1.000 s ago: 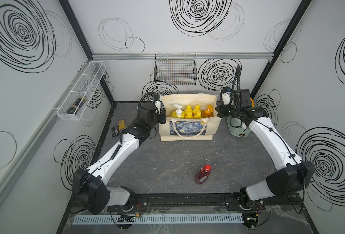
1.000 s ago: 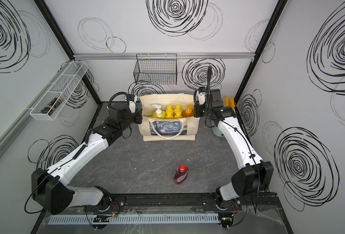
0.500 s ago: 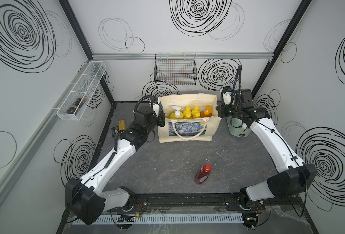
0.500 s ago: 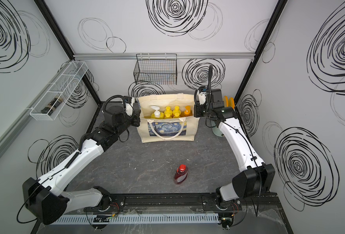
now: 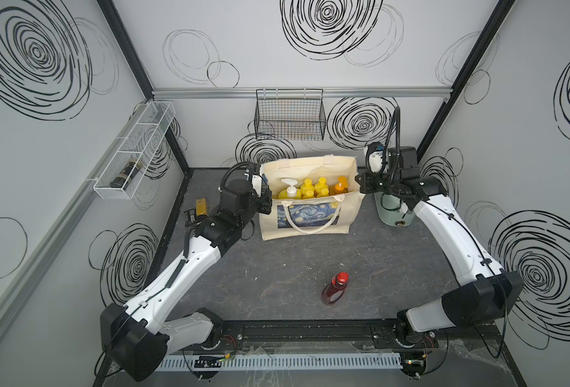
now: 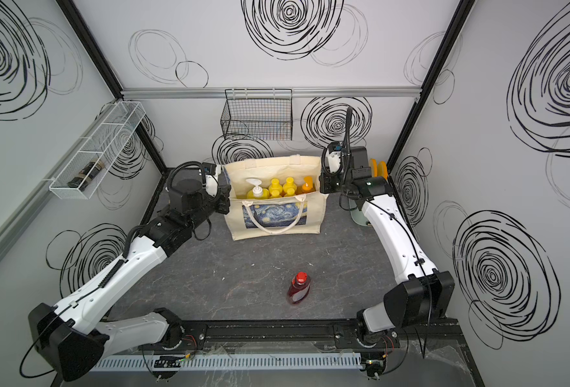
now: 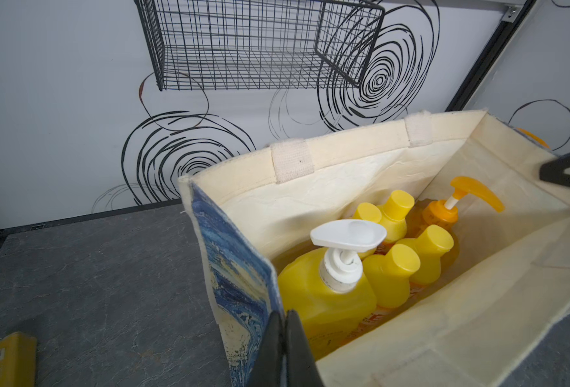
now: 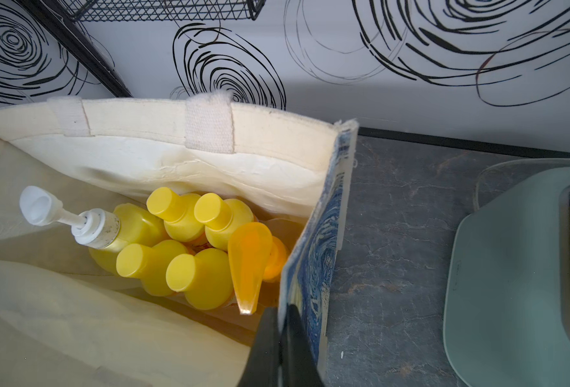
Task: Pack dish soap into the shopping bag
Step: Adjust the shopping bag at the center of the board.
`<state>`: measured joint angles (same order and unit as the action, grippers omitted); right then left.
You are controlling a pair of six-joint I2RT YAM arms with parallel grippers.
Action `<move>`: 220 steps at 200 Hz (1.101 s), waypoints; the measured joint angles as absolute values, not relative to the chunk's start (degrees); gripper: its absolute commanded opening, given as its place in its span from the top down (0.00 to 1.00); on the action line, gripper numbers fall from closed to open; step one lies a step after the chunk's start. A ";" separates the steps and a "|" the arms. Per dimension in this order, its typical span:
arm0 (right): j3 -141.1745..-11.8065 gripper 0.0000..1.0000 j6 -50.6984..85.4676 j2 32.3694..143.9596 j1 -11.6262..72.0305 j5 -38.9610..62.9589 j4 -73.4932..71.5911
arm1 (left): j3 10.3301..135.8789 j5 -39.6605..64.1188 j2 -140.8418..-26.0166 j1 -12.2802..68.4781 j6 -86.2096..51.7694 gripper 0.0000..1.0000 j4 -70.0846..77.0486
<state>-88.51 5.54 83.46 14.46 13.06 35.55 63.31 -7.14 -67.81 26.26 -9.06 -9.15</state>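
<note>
- Canvas shopping bag point(image 5: 347, 214), boxy and cream with a blue-and-yellow starry-night picture, stands at the back of the dark grey bench point(image 5: 276, 268) with its mouth open.
- The left end effector point(image 5: 266, 204) is closed on the shopping bag's left side wall. The right end effector point(image 5: 360, 182) is closed on the opposite wall. Both wrist views show dark jaws pinching fabric.
- Six soaps stand inside: a yellow bottle with a white pump point(image 5: 290, 194), four yellow bottles with yellow caps point(image 5: 313, 187) and an amber pump bottle point(image 5: 340, 187).
- A dark-red, red-capped bottle point(image 5: 334, 291) rests on the bench, well apart, towards the front.
- Over the last second the left arm has drawn back and its elbow has sunk. The bag has barely shifted, and both grips have held.
- The task looks nearly done.
</note>
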 measured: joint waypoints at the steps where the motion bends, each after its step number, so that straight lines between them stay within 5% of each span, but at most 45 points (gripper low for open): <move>1: -88.51 0.99 5.54 83.46 14.46 13.08 35.55 | 63.29 -7.14 -67.79 26.26 -9.06 0.94 -9.13; 31: -88.40 0.84 5.10 83.46 14.48 13.47 35.75 | 62.06 -8.80 -66.15 25.96 -9.30 0.51 -6.83; 59: -88.40 0.66 4.32 82.21 14.13 13.19 31.20 | 59.79 -9.41 -62.94 24.36 -10.26 0.31 -2.74; 92: -87.59 0.58 4.21 78.63 14.15 13.04 29.30 | 56.58 -9.21 -62.30 23.09 -11.62 0.21 -1.34; 220: -75.35 0.52 5.63 69.97 16.53 9.02 31.64 | 53.41 -14.31 -60.38 28.36 -12.45 0.12 -6.46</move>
